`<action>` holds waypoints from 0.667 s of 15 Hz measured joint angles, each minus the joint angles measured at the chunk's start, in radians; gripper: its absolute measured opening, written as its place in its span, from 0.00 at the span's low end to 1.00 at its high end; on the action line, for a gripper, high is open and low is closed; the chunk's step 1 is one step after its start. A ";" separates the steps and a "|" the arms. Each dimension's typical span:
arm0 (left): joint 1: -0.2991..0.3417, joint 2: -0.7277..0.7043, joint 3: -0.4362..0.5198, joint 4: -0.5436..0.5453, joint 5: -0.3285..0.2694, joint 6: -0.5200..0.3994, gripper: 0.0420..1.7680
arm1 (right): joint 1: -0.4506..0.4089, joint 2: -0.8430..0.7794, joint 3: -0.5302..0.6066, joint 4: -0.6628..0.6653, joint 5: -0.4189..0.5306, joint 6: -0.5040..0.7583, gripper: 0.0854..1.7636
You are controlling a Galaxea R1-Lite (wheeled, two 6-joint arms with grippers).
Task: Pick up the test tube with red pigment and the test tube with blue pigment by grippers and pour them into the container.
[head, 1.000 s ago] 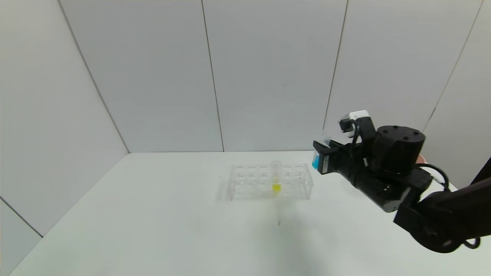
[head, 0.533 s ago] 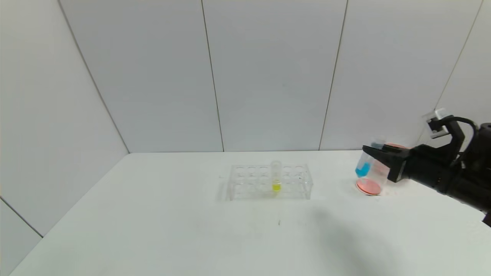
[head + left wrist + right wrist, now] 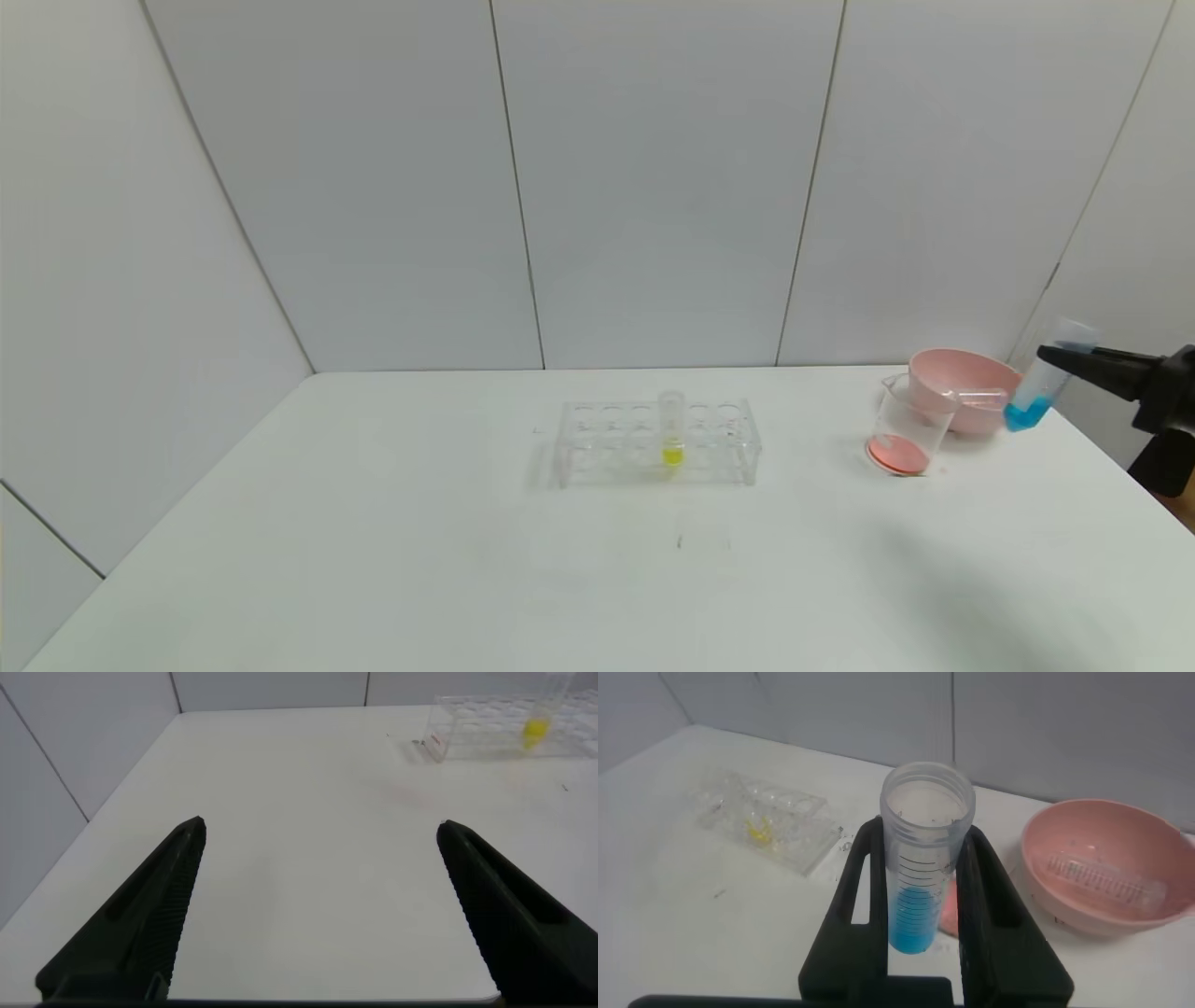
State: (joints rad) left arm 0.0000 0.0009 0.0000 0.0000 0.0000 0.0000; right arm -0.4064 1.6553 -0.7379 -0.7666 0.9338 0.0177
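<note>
My right gripper (image 3: pixel 1060 355) is shut on the test tube with blue pigment (image 3: pixel 1034 390), gripped near its open top. The tube hangs tilted in the air just right of the pink bowl, blue liquid still in its lower part. It shows between the fingers in the right wrist view (image 3: pixel 920 887). The container (image 3: pixel 904 431), a clear beaker, stands left of the bowl with orange-red liquid in its bottom. No tube with red liquid shows. My left gripper (image 3: pixel 320 826) is open and empty over the table's near left part.
A pink bowl (image 3: pixel 934 369) stands at the back right with an empty clear tube (image 3: pixel 971 397) lying in it. A clear rack (image 3: pixel 607 448) holding a yellow tube (image 3: pixel 672 439) stands mid-table. The table's right edge is close to my right arm.
My right gripper has carried the blue tube to the right, from beside the rack, past the beaker, to the right of the pink bowl. The arm has drawn back mostly out of view.
</note>
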 joint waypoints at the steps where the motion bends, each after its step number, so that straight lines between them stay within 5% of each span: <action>1: 0.000 0.000 0.000 0.000 0.000 0.000 1.00 | -0.025 0.011 -0.034 0.031 0.012 -0.020 0.24; 7: 0.000 0.000 0.000 0.000 0.000 0.000 1.00 | -0.070 0.136 -0.282 0.242 0.017 -0.167 0.24; 10: 0.000 0.000 0.000 0.000 0.000 0.000 1.00 | -0.044 0.198 -0.458 0.490 0.000 -0.289 0.24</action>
State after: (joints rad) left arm -0.0004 0.0009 0.0000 0.0000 0.0000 0.0000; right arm -0.4506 1.8536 -1.1955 -0.2770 0.9343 -0.2713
